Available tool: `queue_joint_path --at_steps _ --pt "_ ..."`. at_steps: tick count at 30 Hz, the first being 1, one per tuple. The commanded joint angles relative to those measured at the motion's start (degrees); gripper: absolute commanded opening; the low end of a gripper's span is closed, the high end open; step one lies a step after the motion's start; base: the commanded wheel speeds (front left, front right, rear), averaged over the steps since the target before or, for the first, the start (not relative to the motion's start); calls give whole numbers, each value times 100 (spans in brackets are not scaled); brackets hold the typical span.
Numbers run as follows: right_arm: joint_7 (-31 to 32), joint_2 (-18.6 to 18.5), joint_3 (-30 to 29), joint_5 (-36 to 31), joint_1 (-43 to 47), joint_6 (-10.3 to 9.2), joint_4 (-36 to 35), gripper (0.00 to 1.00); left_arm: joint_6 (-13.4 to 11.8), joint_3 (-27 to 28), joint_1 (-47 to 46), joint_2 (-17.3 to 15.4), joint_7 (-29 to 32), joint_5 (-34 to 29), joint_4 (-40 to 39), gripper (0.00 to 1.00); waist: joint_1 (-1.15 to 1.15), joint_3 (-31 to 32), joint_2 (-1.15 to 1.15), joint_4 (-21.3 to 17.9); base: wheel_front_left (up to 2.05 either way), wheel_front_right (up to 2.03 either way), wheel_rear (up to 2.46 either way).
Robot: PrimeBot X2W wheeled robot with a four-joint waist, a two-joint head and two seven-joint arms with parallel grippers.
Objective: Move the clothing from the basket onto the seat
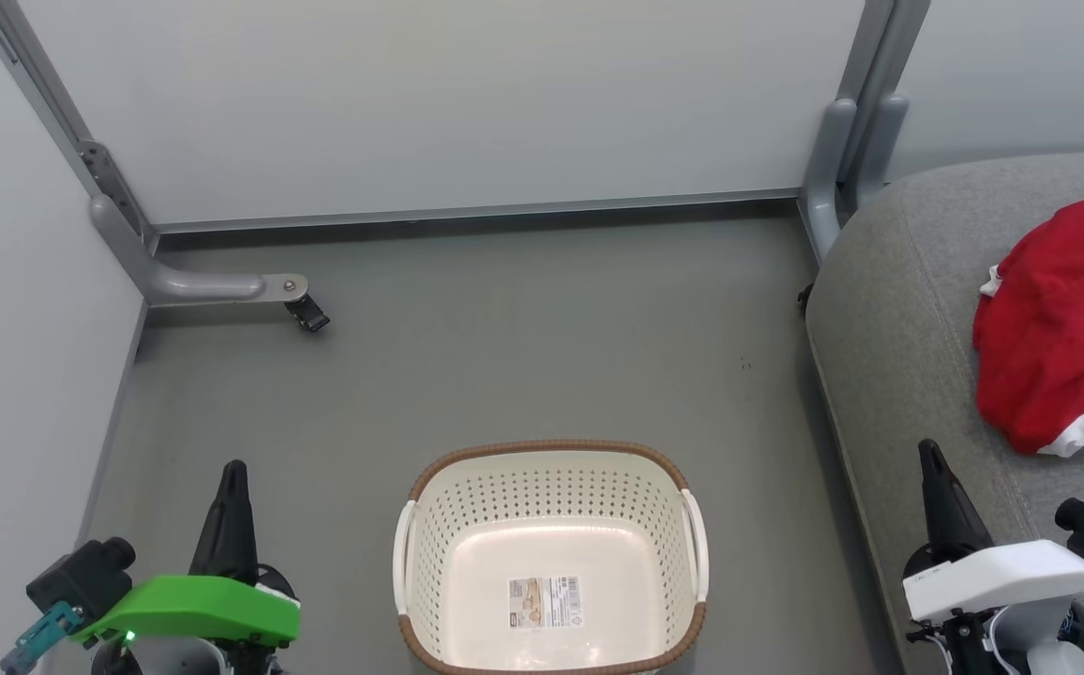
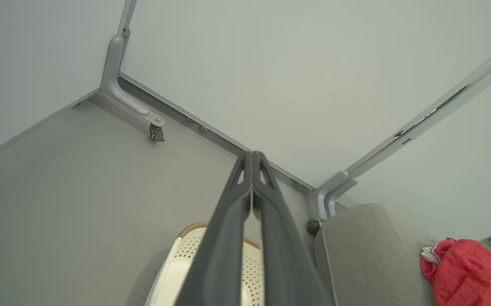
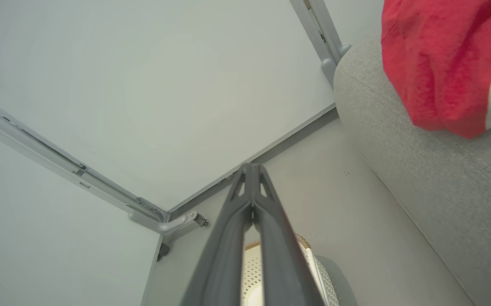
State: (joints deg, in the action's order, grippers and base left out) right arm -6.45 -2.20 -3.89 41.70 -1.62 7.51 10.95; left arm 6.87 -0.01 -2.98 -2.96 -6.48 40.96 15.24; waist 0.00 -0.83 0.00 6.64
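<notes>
- Overhead first, from the head view: the clothing (image 1: 1058,319) lies bunched on the seat (image 1: 889,356) at the right, red with white trim at its lower edge. The frame edge cuts it off, and I cannot tell whether it is one garment or two.
- The basket (image 1: 551,497) stands on the grey floor (image 1: 504,356) at bottom centre, apart from the seat. Its near rim is cropped, and its bare bottom shows a label sticker (image 1: 547,602).
- The left gripper (image 1: 233,478) rises at lower left and the right gripper (image 1: 931,459) at lower right, the latter in front of the seat's edge. Each reads as a single dark spike.
- A castor (image 1: 308,314) on a grey frame leg (image 1: 195,281) sits by the far partition (image 1: 429,103).
- From the left wrist view, the left gripper (image 2: 252,157) has its fingers pressed together at the tips, clasping nothing. They hide much of the basket (image 2: 186,255). The clothing (image 2: 466,272) shows at the corner on the seat (image 2: 368,246), cropped.
- From the right wrist view, the right gripper (image 3: 252,168) is likewise closed tip to tip, with nothing between. The clothing (image 3: 436,63) rests on the seat (image 3: 419,170), cut off at the top and right. The fingers cover most of the basket (image 3: 313,263).
</notes>
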Motion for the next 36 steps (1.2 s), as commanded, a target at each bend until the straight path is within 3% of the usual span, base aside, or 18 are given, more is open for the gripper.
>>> queue_joint_path --at_steps 1,36 --pt "51 -43 -29 210 -138 0 -45 0 26 50 -180 -7 49 220 -80 0 0 1 0 -11 0 0 0" --pt "675 -65 -153 2609 -326 -1 132 0 52 358 -293 -1 677 2654 -107 0 0 28 0 -270 0 0 0"
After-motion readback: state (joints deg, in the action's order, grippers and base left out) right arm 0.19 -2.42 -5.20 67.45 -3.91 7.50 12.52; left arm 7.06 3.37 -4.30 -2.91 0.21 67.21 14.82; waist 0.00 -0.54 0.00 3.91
